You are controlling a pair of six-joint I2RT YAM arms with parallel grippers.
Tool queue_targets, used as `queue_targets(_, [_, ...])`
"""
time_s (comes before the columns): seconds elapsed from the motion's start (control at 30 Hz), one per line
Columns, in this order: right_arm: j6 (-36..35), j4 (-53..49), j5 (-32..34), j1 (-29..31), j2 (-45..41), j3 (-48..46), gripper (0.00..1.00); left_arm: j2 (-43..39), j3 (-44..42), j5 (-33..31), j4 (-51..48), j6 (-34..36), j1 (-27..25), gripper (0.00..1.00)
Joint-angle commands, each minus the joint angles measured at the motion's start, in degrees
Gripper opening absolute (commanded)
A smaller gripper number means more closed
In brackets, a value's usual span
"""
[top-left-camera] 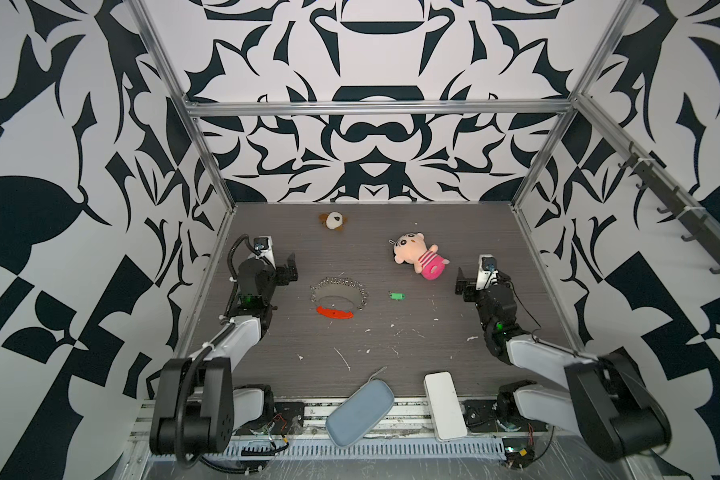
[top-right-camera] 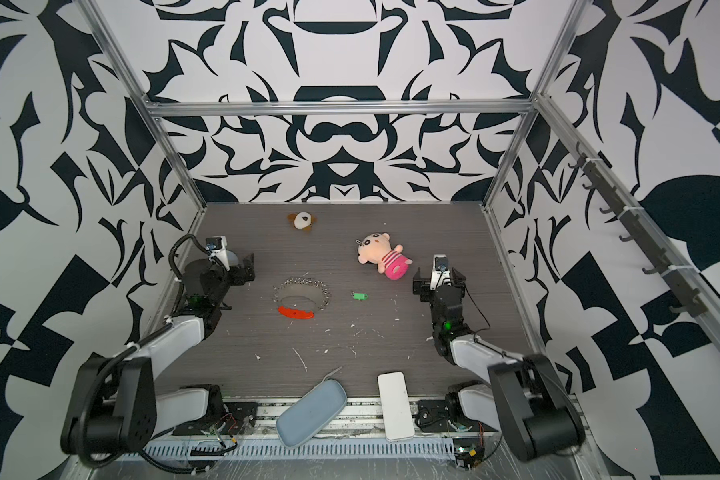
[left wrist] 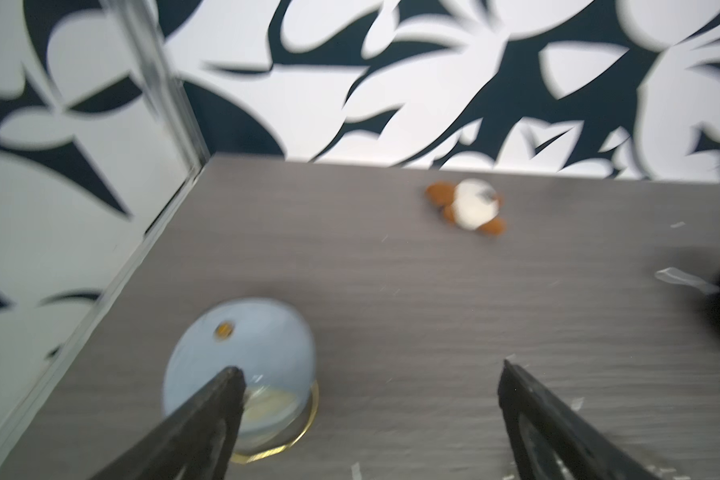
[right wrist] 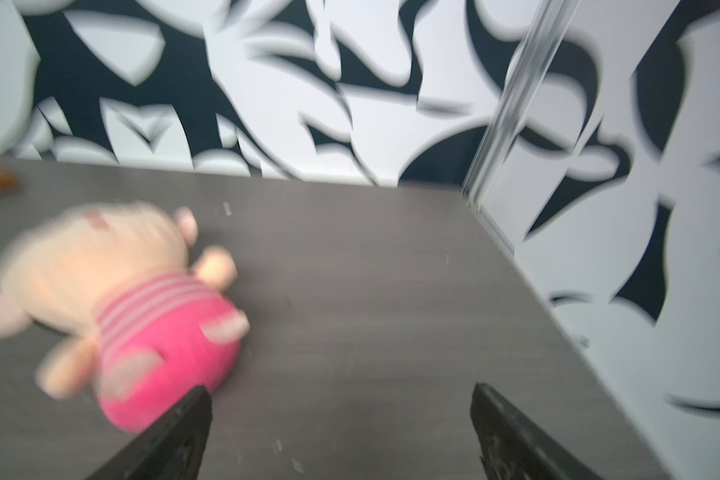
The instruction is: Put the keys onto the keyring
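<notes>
**Near edge, 6 o'clock:** a smooth blue-grey oval case [top-left-camera: 358,409] and a white rounded slab [top-left-camera: 444,405] both lie across the rim of the grey wood-grain table [top-left-camera: 391,345]. White scraps [top-left-camera: 344,359] are scattered further in.

**Keyring** [top-left-camera: 339,297]: a loop lying flat, left of centre. It has a red curved plastic segment [top-left-camera: 334,312] on its 6 o'clock side, with small silver rings chained around the rest.

**Keys** [top-left-camera: 396,296]: a tiny green block with a silver end, flat on the table at 3 o'clock of the keyring and apart from it.

**Right gripper** [top-left-camera: 465,286]: jaws spread wide, nothing between them, touching nothing. The keys are at its 9 o'clock, well apart.

**Left gripper** [top-left-camera: 288,270]: jaws spread wide and empty. The keyring is near, at its 4 o'clock, with the keys beyond. A pale blue dome with a gold rim [left wrist: 242,353] sits beside one finger; whether they touch cannot be told.

**Plush doll** [top-left-camera: 418,255]: soft, with a pink striped body, at 10 o'clock of the right gripper.

**Small plush** [top-left-camera: 332,221]: brown and white, at 12 o'clock near the far wall.
</notes>
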Motion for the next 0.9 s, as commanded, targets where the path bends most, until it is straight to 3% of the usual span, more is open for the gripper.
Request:
queue_targets(0.0, [11.9,-27.4,5.0,0.1,-8.3,8.7,1.00,-5.8,4.0,-2.8,-13.8,-0.8,-5.2,1.00])
queue_targets(0.07, [22.4,-39.5,7.7,0.1,-11.7,13.1,1.00,-9.0,8.3,-1.1,-23.0,-3.8,-6.4,0.99])
queue_targets(0.17, [41.8,-40.8,13.4,-0.3,-14.9,8.6,1.00,-11.4,13.9,-3.4,-35.5,-11.4,-6.4,0.99])
queue_targets(0.27, [36.4,-24.1,2.1,-0.5,-16.0,-1.9,1.00,-12.5,14.8,-15.3,-44.4,-24.8,-6.4,0.99])
queue_targets(0.33, [34.9,-22.8,0.0,0.2,-14.7,-3.8,0.99,-12.4,13.6,-26.8,-53.0,-42.0,-5.9,0.99])
queue_targets(0.43, [31.5,-23.6,1.9,1.6,-11.1,-2.3,0.98,-13.0,13.2,-16.2,-54.5,-43.9,-1.1,1.00])
queue_targets(0.57, [30.6,-20.8,1.0,3.2,-7.1,0.0,0.99,-14.6,10.7,-6.3,-48.5,-48.2,-2.5,1.00])
queue_targets(0.7, [30.8,-22.4,3.8,5.6,-4.1,1.2,1.00,-12.7,5.3,-4.1,-35.4,-52.2,-10.9,0.92])
queue_targets(0.87, [30.4,-22.0,3.7,5.8,-4.8,1.1,0.98,-0.2,8.6,-3.3,-31.7,-53.0,-22.7,0.73])
